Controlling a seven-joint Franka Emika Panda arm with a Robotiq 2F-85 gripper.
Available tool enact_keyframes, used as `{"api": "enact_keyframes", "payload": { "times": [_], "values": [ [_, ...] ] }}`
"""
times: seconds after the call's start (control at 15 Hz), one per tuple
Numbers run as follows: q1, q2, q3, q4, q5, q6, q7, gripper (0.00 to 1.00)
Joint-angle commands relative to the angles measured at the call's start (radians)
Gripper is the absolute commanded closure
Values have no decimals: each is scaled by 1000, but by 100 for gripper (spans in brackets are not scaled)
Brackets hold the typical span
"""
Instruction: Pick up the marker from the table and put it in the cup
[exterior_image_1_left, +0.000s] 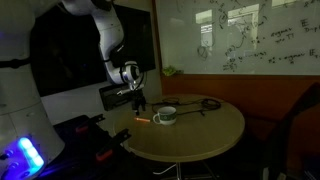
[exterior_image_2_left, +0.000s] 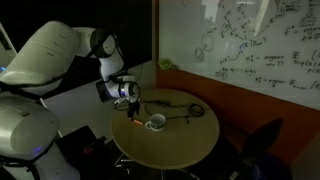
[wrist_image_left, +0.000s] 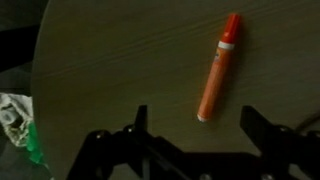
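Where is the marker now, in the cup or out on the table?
Out: the marker lies flat on the table in the wrist view, under the open hand; the cup stands beside it.

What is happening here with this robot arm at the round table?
The robot arm holds its open gripper above the orange marker, which lies flat on the table. Nothing is grasped yet. The whitish cup stands on the table beside the marker, and the marker is not in it.
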Motion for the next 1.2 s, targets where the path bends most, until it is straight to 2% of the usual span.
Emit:
{"api": "enact_keyframes", "payload": {
  "times": [0.0, 0.27, 0.33, 0.4, 0.47, 0.8, 1.0, 1.13],
  "values": [
    [20, 79, -18, 71, 82, 48, -36, 0],
    [17, 147, -18, 142, 148, 49, -62, 1],
    [22, 157, -25, 155, 162, 50, -67, 17],
    [19, 170, -24, 171, 175, 51, -81, 26],
    [25, 176, -31, 181, 184, 51, -82, 31],
    [27, 195, -38, 205, 211, 56, -103, 72],
    [33, 187, -45, 197, 220, 64, -107, 94],
    [35, 181, -47, 193, 221, 66, -105, 100]
  ]
}}
